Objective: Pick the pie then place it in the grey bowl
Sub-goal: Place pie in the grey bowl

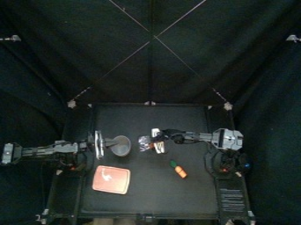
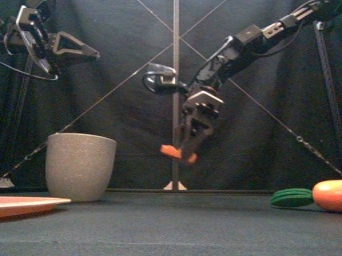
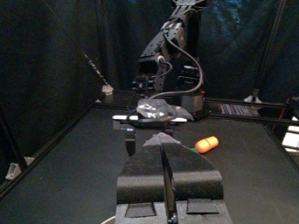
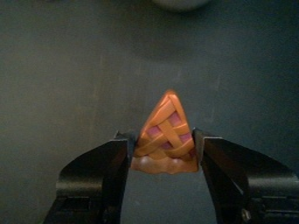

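Where the right arm reaches in toward the middle of the tabletop (image 1: 153,123), the right gripper (image 4: 163,149) is seen with its jaws drawn in narrow and clamped on the pie (image 4: 165,131). The slice is pressed at its broad crust end from both sides, and its pointed tip is turned away from the jaws. The pie is shown as a small wedge with an orange lattice crust, and pink filling can be made out through the gaps.

From the front, the pie (image 2: 173,152) is held in the air, clear of the tabletop. It hangs to the right of the grey cup (image 2: 80,166), a little below the level of the rim and apart from it. The cup stands upright.

The left gripper (image 3: 166,144) is held up at the left side. In its own wrist view the jaws are seen closed together with only a thin seam between them, and nothing is gripped.

A pink tray (image 1: 113,179) lies flat near the front left. An orange and green toy (image 1: 180,170) lies toward the front right.
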